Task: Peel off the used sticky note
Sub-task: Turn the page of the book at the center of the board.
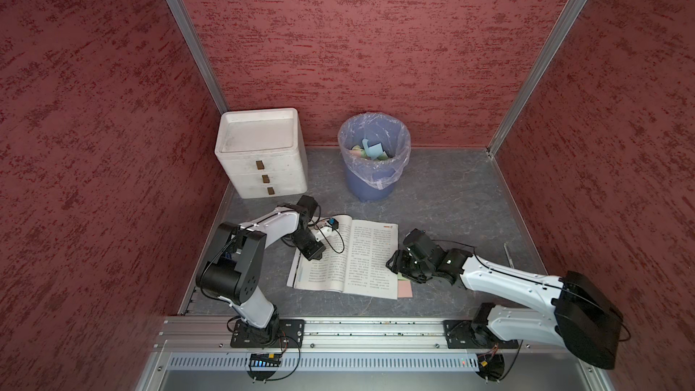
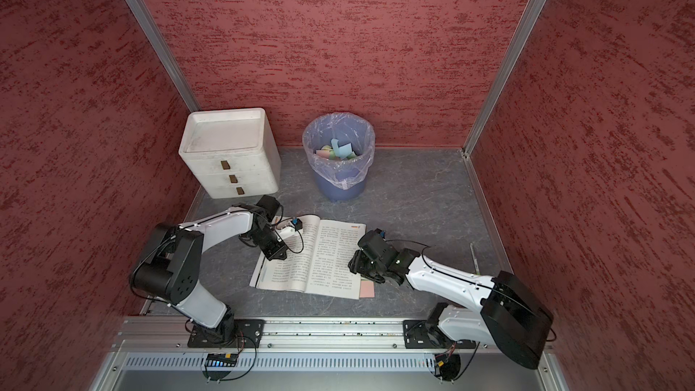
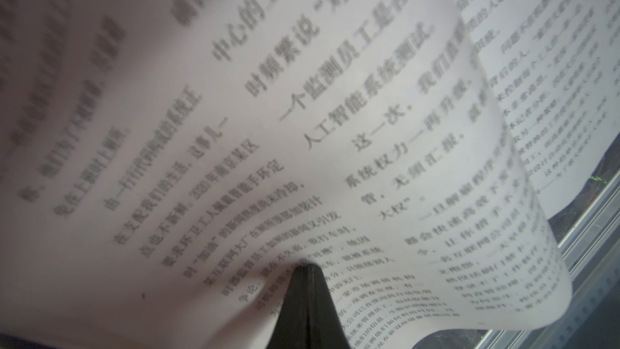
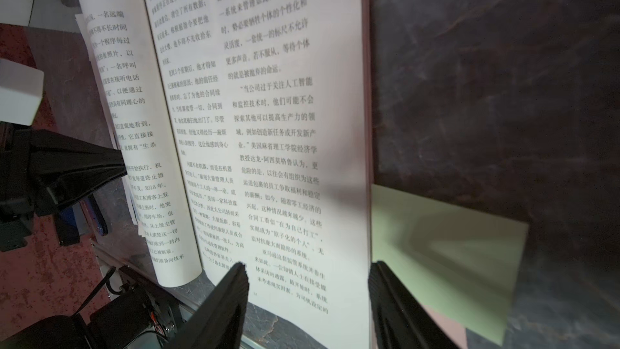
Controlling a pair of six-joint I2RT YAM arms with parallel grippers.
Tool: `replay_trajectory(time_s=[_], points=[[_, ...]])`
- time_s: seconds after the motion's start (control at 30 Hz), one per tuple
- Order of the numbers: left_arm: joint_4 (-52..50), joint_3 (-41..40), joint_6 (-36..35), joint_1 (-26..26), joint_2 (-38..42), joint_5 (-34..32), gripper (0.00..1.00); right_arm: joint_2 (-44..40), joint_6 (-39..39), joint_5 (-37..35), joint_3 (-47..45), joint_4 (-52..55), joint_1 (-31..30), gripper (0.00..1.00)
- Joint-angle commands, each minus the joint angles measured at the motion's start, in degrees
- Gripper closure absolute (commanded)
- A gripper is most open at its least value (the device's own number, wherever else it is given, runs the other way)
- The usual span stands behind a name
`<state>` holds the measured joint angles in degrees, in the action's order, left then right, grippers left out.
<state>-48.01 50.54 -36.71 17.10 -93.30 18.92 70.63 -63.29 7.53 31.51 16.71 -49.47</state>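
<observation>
My right claw [image 4: 308, 266], half open and empty, straddles the book's [image 4: 268, 112] page edge, the green sticky note [image 4: 446, 253] just beside its outer finger [image 4: 396, 297]; my shut left claw [image 3: 307, 268] presses the opposite page.

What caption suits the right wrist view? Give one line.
Open right pincer over the book edge, green note poking out beside it.

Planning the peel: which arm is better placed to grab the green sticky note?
Right. The right gripper is open beside the green sticky note at the edge of the book; the left gripper is shut, tip on the opposite page.
</observation>
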Motion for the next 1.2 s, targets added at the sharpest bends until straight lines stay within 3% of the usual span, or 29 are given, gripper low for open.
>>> replay_trajectory(time_s=[0.0,0.43,1.17], points=[[0.29,-0.44,0.28,0.55,0.29,-0.16,1.0,1.25,-1.25,0.47,-0.94,-4.92,-0.54,0.38],[0.29,-0.43,0.5,0.62,0.38,0.06,1.0,4.58,-2.36,1.14,-3.11,-9.55,-0.51,0.38],[0.77,-0.53,0.65,1.52,-0.49,0.16,1.0,7.11,0.47,7.63,2.76,-16.67,-3.46,0.4]])
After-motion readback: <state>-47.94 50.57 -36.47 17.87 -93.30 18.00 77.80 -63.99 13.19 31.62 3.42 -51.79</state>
